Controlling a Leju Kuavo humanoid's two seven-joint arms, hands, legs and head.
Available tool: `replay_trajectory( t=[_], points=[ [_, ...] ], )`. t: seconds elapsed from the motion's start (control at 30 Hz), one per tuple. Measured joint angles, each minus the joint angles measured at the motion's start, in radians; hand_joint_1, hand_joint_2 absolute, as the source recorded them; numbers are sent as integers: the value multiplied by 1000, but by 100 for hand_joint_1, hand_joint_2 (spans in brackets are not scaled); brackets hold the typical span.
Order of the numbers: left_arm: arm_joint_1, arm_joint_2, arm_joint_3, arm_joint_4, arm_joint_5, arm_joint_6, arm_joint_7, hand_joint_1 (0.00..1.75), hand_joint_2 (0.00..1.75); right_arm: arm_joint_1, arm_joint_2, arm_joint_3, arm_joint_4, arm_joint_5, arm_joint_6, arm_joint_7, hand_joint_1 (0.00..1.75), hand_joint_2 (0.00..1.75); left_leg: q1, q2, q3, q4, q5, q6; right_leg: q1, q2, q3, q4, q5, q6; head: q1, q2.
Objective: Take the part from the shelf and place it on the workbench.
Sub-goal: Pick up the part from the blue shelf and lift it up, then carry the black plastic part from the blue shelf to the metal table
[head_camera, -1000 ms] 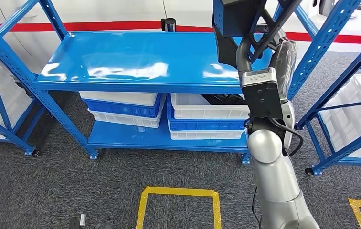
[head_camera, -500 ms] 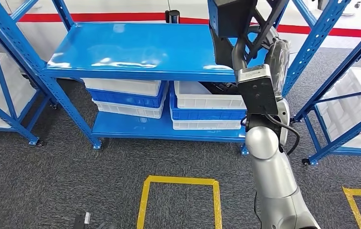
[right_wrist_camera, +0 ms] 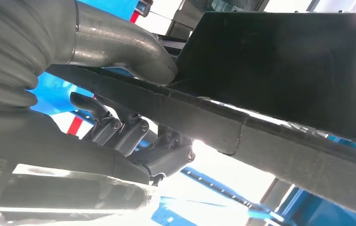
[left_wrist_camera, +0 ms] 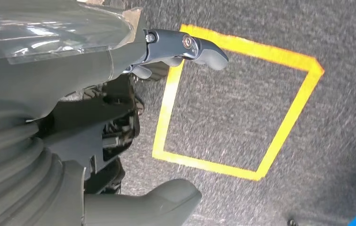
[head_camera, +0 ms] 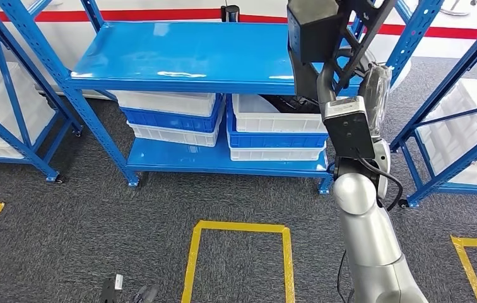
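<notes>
The part [head_camera: 315, 28] is a large black piece with flat panels and struts, held high in front of the blue shelf [head_camera: 185, 57]. My right hand [head_camera: 370, 79] grips it from below, at the end of my raised silver arm. In the right wrist view the grey thumb [right_wrist_camera: 119, 42] presses on the part's [right_wrist_camera: 279, 61] thick edge, and the dark fingers [right_wrist_camera: 133, 134] curl under it. My left hand [left_wrist_camera: 96, 61] hangs over the carpet, with its fingers [left_wrist_camera: 199, 47] and thumb [left_wrist_camera: 157, 202] apart and nothing between them.
Stacked white and blue bins [head_camera: 223, 123] fill the shelf's lower level. More blue racks with white bins stand at the left [head_camera: 9, 101] and right [head_camera: 463, 113]. A yellow tape square [head_camera: 239, 252] marks the grey carpet near me.
The whole picture has shifted: the shelf sits higher and farther off, with more carpet below it, so the camera has moved back. My right hand still holds the part up.
</notes>
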Motion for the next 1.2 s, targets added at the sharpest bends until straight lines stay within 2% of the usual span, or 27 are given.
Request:
replay_trajectory(
  t=[0.03,0.1,0.13,0.17,0.2,0.23,0.27,0.33,0.4,0.47,0.5,0.53,0.6,0.67,0.7,0.73,0.77,0.8,0.83,0.9,0.93,1.0,1.03,1.07,1.13,1.17,1.2],
  points=[
    [-2,-2,0,0,-5,2,3,0,175,8,1,-2,-1,1,-2,-2,175,175,1,-2,-9,18,-23,-6,-6,-1,-5,0,8,-11,-2,0],
    [-5,-5,-1,0,-22,14,9,0,175,23,3,-6,-4,3,-2,-3,175,175,7,-4,-40,118,-114,-17,-14,-4,-18,2,24,-27,-6,0],
    [-6,-6,-1,0,-30,21,13,0,175,31,4,-9,-6,4,-2,-3,175,175,10,-4,-58,190,-161,-21,-14,-4,-28,5,31,-31,-9,0],
    [-6,-7,-2,0,-35,26,15,0,175,40,4,-12,-8,3,-2,-3,175,175,12,-4,-71,254,-191,-25,-13,-5,-40,8,37,-30,-10,0],
    [-6,-7,-2,0,-39,29,17,0,175,49,4,-15,-9,-1,-2,-3,175,175,15,-4,-73,294,-199,-28,-13,-5,-52,12,43,-29,-10,0],
    [-6,-7,-3,0,-43,30,19,0,175,59,5,-19,-11,-9,-1,-4,175,175,17,-4,-58,302,-186,-30,-13,-5,-65,17,49,-27,-10,0],
    [-6,-6,-4,-1,-45,30,21,0,175,68,6,-23,-13,-23,2,-6,175,175,18,-4,-26,272,-160,-30,-14,-4,-77,24,54,-24,-10,0],
    [-6,-6,-5,-1,-40,25,21,0,175,84,10,-33,-19,-60,14,-13,175,175,19,-5,69,145,-128,-29,-14,-3,-98,37,63,-15,-11,0],
    [-7,-5,-5,-2,-32,18,21,0,175,96,17,-43,-22,-96,30,-21,175,175,15,-9,131,47,-138,-25,-12,-3,-110,43,74,-1,-11,0],
    [-6,-6,-5,-3,-39,23,20,0,175,107,27,-51,-23,-124,45,-26,175,175,8,-11,133,25,-139,-14,-8,-3,-116,41,90,16,-10,0],
    [-6,-7,-7,-3,-50,31,20,0,175,112,30,-56,-22,-134,49,-27,175,175,7,-8,126,23,-131,-3,-9,-3,-122,44,91,21,-12,0],
    [-6,-8,-10,-3,-63,41,19,0,175,117,33,-60,-22,-139,52,-28,175,175,7,-6,116,20,-119,11,-8,-2,-133,57,76,22,-11,0],
    [-6,-11,-18,-3,-85,58,20,0,175,123,37,-69,-22,-144,54,-28,175,175,7,-2,91,15,-93,34,-8,-1,-166,137,-1,10,-8,0],
    [-6,-12,-27,-3,-101,70,22,0,175,127,40,-75,-23,-144,59,-28,175,175,4,0,59,16,-68,42,-7,-1,-195,266,-80,2,-2,0],
    [-6,-12,-32,-3,-113,78,26,0,175,130,40,-78,-23,-144,63,-28,175,175,2,0,42,16,-55,42,-6,-1,-197,316,-94,7,-1,0],
    [-6,-12,-39,-3,-126,84,31,0,175,133,41,-79,-23,-144,67,-28,175,175,1,1,26,17,-42,42,-5,-1,-186,338,-86,15,0,0],
    [-6,-12,-47,-3,-136,89,37,0,175,136,42,-81,-24,-143,70,-27,175,175,-1,1,10,17,-29,41,-5,-1,-161,328,-65,24,0,0],
    [-6,-12,-53,-3,-140,89,42,0,175,137,44,-82,-27,-141,73,-26,175,175,-2,1,-6,18,-16,39,-4,-1,-119,284,-43,29,0,0],
    [-6,-12,-57,-3,-137,86,46,0,175,138,47,-83,-31,-140,77,-26,175,175,-3,1,-19,19,-4,35,-2,-1,-63,215,-34,27,1,0],
    [-5,-12,-58,-3,-125,74,51,0,175,138,55,-83,-44,-138,83,-26,175,175,-7,1,-36,19,19,27,5,1,36,64,-53,12,-1,0],
    [-4,-12,-58,-3,-124,70,51,0,175,138,59,-83,-50,-137,85,-26,175,175,-7,1,-39,16,31,21,9,1,59,20,-64,4,-2,0],
    [-1,-10,-59,-3,-135,66,48,0,175,138,63,-83,-56,-138,87,-25,175,175,-5,-1,-46,8,50,10,6,1,50,2,-53,-9,-5,0],
    [2,-9,-59,-3,-142,65,46,0,175,138,64,-84,-58,-141,88,-25,175,175,-3,-2,-53,15,36,3,1,0,42,2,-41,-19,-6,0],
    [4,-9,-60,-3,-147,65,44,0,175,137,66,-84,-60,-143,89,-25,175,175,0,-3,-64,39,2,-3,-3,-2,33,1,-27,-30,-9,0],
    [7,-8,-62,-3,-151,63,43,0,175,134,69,-84,-67,-149,92,-24,175,175,6,-4,-95,150,-109,-16,-5,-4,10,2,1,-44,-13,0],
    [7,-8,-63,-3,-152,62,43,0,175,133,70,-84,-70,-152,93,-24,175,175,10,-4,-108,223,-152,-23,-5,-5,-6,3,15,-46,-14,0],
    [7,-8,-64,-3,-153,60,43,0,175,132,70,-85,-71,-154,95,-24,175,175,14,-4,-115,286,-170,-29,-5,-5,-22,6,27,-45,-15,0]
  ],
)
